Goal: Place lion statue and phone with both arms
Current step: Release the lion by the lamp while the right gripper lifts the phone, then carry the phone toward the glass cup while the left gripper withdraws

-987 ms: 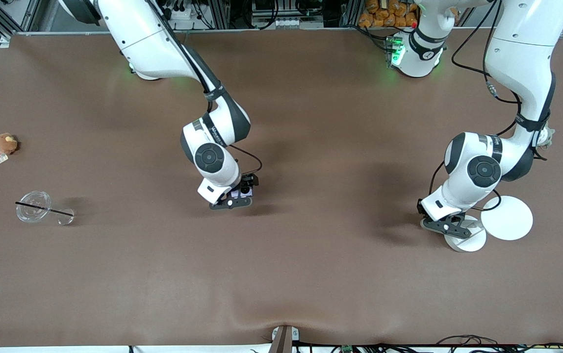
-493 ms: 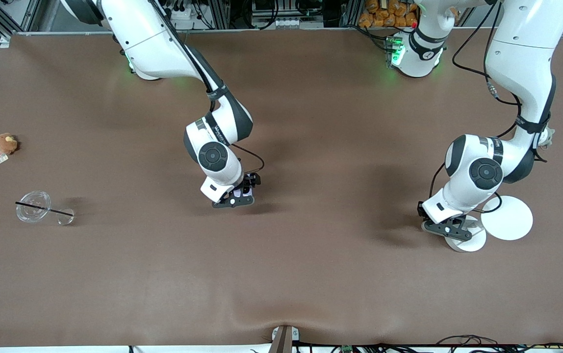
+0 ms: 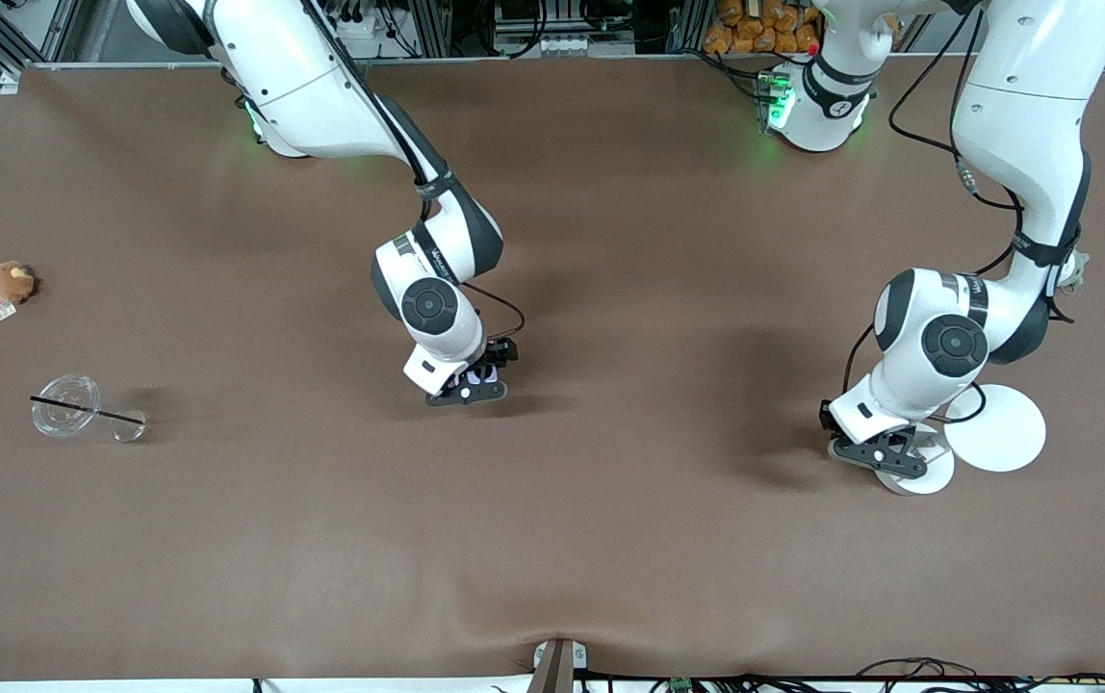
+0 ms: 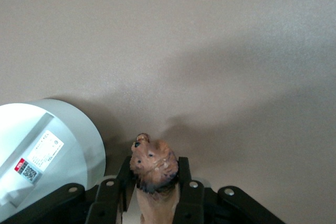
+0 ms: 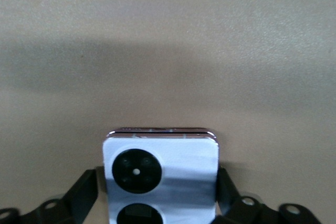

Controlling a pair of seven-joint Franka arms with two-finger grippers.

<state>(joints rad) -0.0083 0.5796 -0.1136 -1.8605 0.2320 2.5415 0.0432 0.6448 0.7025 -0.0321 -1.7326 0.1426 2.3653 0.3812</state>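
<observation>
With the right gripper (image 3: 469,387) open around the phone, about to close on its two edges, I am over the middle of the table (image 3: 610,539). The left gripper (image 3: 885,452) grips the lion (image 4: 153,174) by the body, head poking out past the fingers, beside the smaller white disc (image 3: 928,474) at the left arm's end.

For the step in hand — setting the lion down and closing on the phone — I would lower the lion straight, keep the phone's flat face level with the cloth as I grip it, and let go of the lion only once it touches. The lion is narrow and (I judge) tippy, so I want it down on its feet, or laid along its side, with the fingers opening slowly.

Writing: a white sticker (image 4: 39,153) on the disc carries a small red mark and a QR code — the text is too small to read. The arm links bear lettering I cannot make out.
</observation>
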